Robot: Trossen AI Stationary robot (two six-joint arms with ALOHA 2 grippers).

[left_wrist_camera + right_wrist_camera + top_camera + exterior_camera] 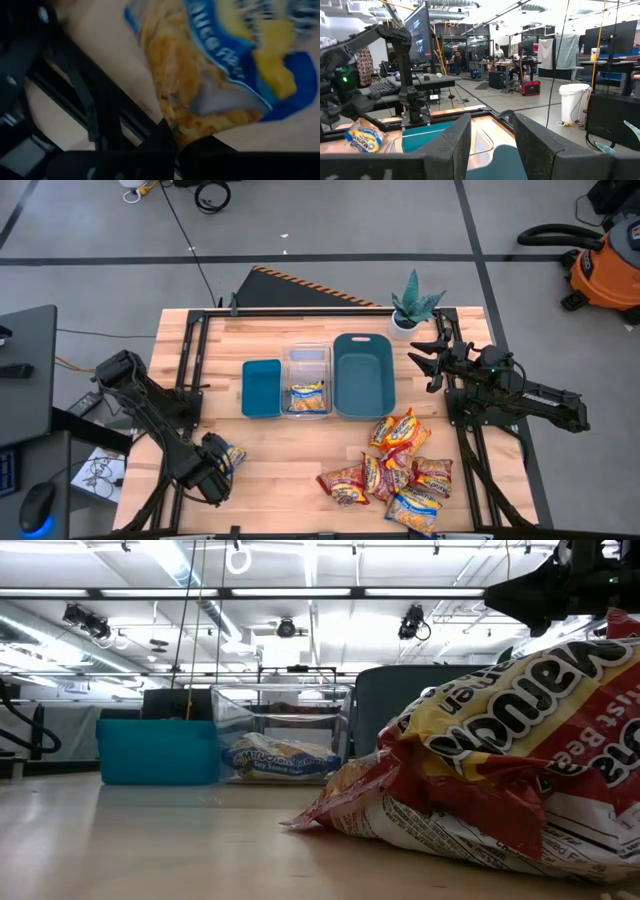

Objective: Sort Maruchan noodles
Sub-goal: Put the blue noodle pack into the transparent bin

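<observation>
My left gripper (222, 465) is over the table's near left corner, shut on a yellow Maruchan packet with blue print (235, 455) (225, 65); the right wrist view shows that packet (365, 140) from afar. A second blue-print packet (307, 397) (283, 758) lies flat in the clear bin (307, 360). Several red and orange packets (400, 470) (500, 770) lie heaped on the table's near right part. My right gripper (428, 362) (492, 145) is open in the air near the far right corner, beside the large teal bin (364, 375), touching nothing. My left gripper pinches the blue-print packet between its two fingers at one crinkled edge (175, 127). The rest of the packet sticks out beyond the fingertips. In the right wrist view the packet seems to be off the wood, but I cannot tell for sure.
Three bins stand in a row at the table's middle: a small teal one (262, 388), the clear one, and the large teal one. A potted plant (412, 310) stands at the far right. Black frame rails (190, 370) run along both sides. Bare wood lies between the left gripper and the heap.
</observation>
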